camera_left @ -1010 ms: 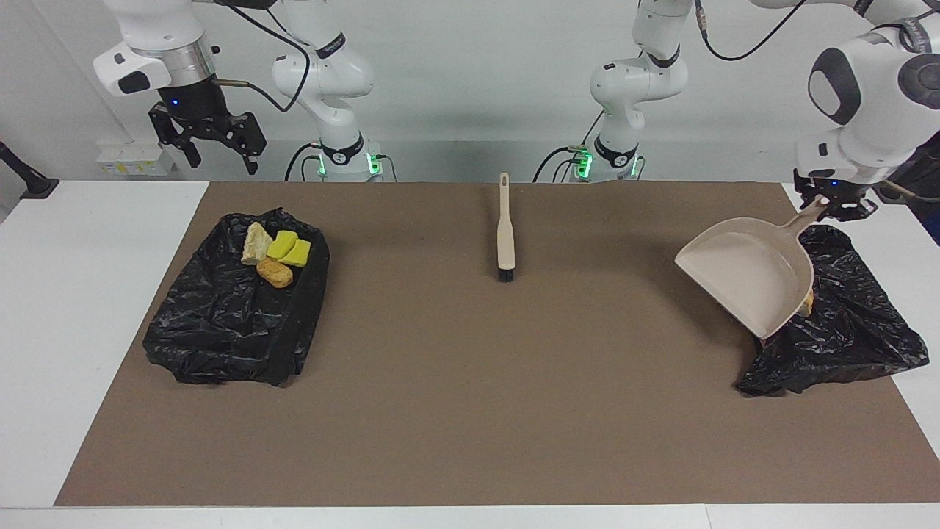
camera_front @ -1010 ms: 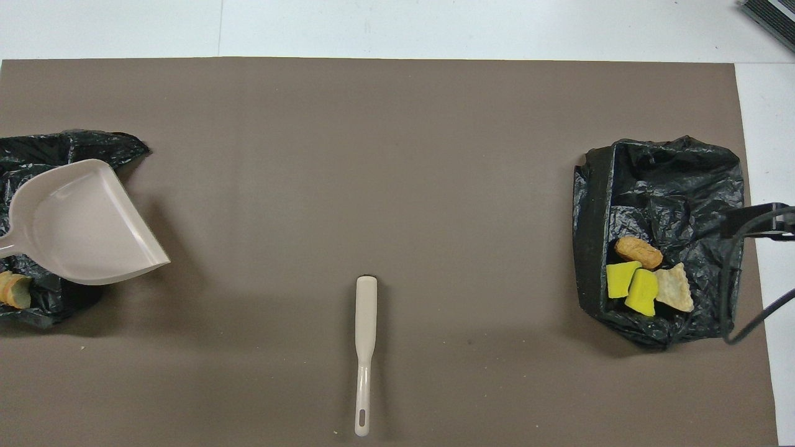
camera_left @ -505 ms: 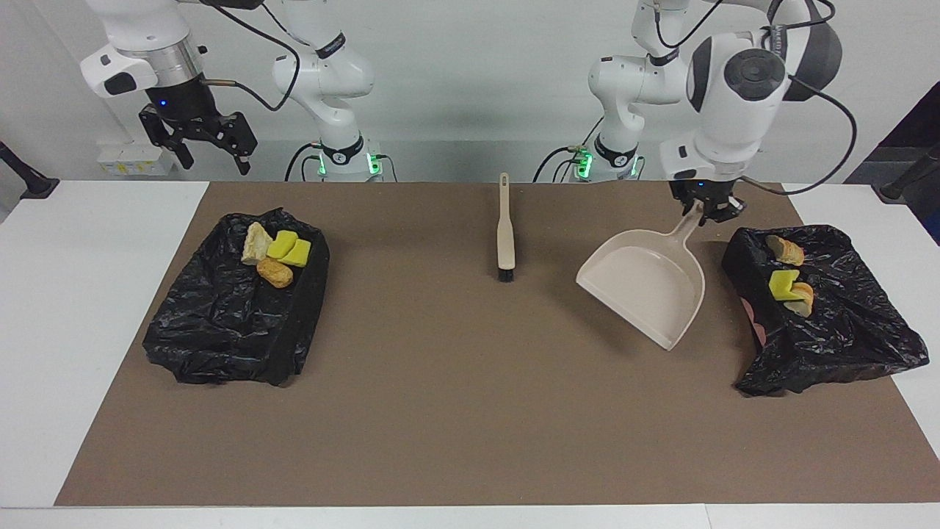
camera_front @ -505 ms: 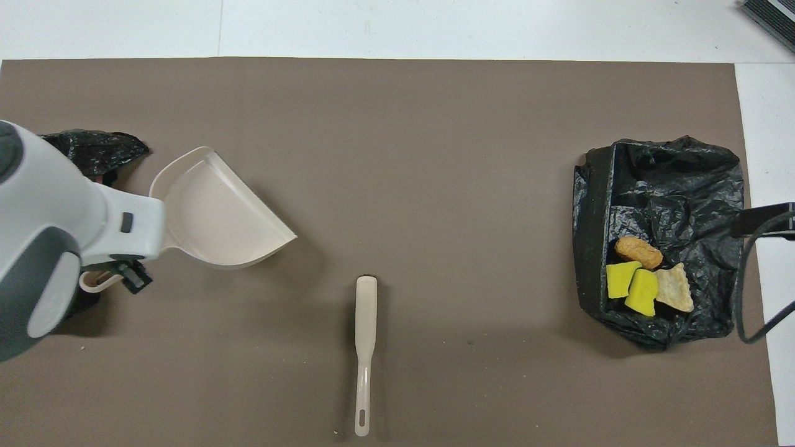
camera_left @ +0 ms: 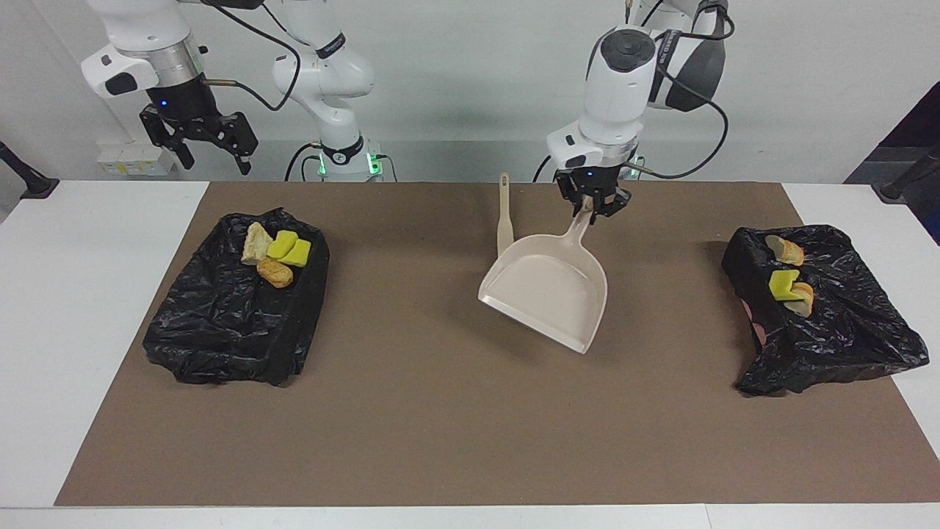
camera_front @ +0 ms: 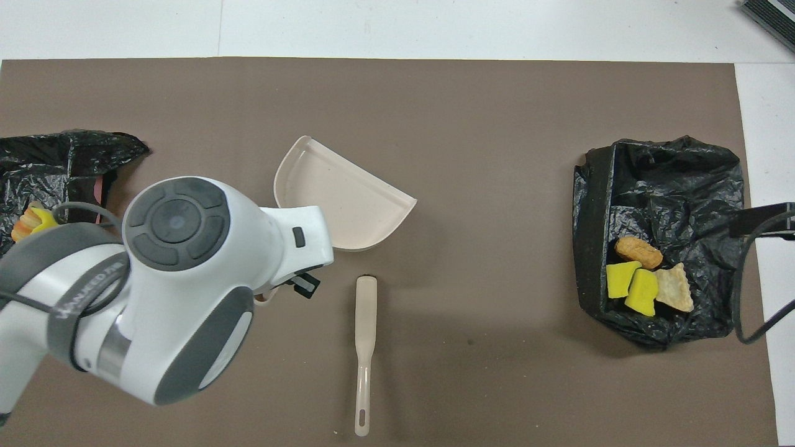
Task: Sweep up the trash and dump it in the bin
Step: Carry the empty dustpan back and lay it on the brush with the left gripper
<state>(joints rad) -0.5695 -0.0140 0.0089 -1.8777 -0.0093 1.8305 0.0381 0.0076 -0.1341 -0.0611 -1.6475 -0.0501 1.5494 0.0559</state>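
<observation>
My left gripper [camera_left: 591, 208] is shut on the handle of the beige dustpan [camera_left: 547, 290], which hangs tilted and empty over the middle of the mat [camera_left: 440, 411]. In the overhead view the dustpan [camera_front: 341, 198] shows just past the arm's white body, which hides the gripper. The trash [camera_left: 275, 253] [camera_front: 646, 273], yellow sponge pieces and tan lumps, lies in the black-lined bin [camera_left: 228, 330] [camera_front: 671, 174] at the right arm's end. More trash [camera_left: 787, 283] [camera_front: 28, 223] lies in the bin [camera_left: 837, 338] [camera_front: 62, 155] at the left arm's end. My right gripper [camera_left: 220, 158] waits open and empty, high up by its end's bin.
The beige-handled brush [camera_left: 504, 220] [camera_front: 365, 335] lies on the mat near the robots. Its bristle end is covered by the dustpan in the facing view. White table [camera_left: 88, 330] borders the mat on both sides.
My left arm has swung the empty dustpan from over the bin at its own end to the middle of the mat, uncovering that bin's trash. The right gripper stayed almost still.
</observation>
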